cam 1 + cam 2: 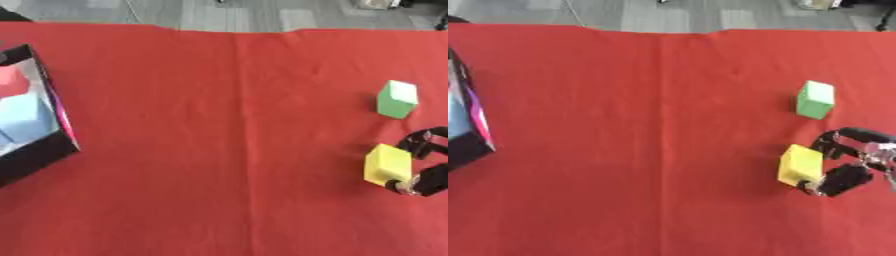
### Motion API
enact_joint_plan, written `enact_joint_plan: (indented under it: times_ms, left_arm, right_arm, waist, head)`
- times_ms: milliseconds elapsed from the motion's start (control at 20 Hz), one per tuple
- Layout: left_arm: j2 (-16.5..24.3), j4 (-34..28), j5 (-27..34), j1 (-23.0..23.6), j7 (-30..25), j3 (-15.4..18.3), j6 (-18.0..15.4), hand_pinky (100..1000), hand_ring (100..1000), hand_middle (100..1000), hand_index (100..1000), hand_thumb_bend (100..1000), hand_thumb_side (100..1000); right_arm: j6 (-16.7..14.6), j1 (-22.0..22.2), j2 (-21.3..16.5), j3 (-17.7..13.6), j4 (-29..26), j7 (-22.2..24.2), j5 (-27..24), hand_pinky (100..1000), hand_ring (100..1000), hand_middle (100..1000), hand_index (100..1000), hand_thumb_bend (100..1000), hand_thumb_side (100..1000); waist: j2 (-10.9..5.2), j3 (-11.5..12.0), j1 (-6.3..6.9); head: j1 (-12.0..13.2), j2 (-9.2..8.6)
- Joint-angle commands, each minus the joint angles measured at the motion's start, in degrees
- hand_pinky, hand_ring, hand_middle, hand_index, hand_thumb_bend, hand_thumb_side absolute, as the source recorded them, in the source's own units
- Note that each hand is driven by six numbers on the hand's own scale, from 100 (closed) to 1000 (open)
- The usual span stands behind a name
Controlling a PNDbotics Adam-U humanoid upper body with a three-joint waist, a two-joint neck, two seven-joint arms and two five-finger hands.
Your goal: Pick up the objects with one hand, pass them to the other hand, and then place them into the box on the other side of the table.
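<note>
Your right robot hand (843,161) has its fingers open beside the yellow block (800,164), which sits on the red bench (640,140) just nearer you than the green block (815,99). The lift, the handover and the drop all look still ahead. The box (39,150) waits far left of the yellow block, some coloured things already inside. Your left robot hand isn't showing.
</note>
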Motion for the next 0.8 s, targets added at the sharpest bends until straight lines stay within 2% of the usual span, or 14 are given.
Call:
enact_joint_plan:
  times_ms: [50,350,600,800]
  left_arm:
    - [1.0,-1.0,-0.1,-0.4,0.0,0.6,0.1,826,736,707,771,100,891]
    - [0.9,-1.0,-0.1,-0.4,0.0,0.7,0.1,827,737,707,770,100,892]
    - [0.9,-0.9,-0.1,-0.3,0.0,0.7,0.1,828,737,707,770,100,891]
    - [1.0,-0.9,-0.1,-0.3,0.1,0.7,0.1,828,737,707,770,100,891]
  right_arm:
    - [0.7,-0.9,-1.0,-0.3,0.5,-0.6,-0.4,935,796,672,765,424,242]
    - [1.5,-1.2,-0.5,-0.2,0.9,-2.0,-1.3,916,739,589,684,404,137]
    - [2.2,-1.5,-0.3,-0.3,0.6,-3.6,-3.0,899,697,542,629,404,122]
    - [3.4,-1.5,-0.3,-1.3,-0.6,-7.1,-5.8,875,660,500,569,407,100]
  waist:
    - [0.15,0.1,0.91]
    - [0.12,0.1,0.84]
    - [0.05,0.1,0.71]
    - [-0.04,0.0,0.63]
  head:
    - [0.1,-0.35]
    - [0.1,-0.27]
    - [0.3,-0.3]
    - [0.5,-0.29]
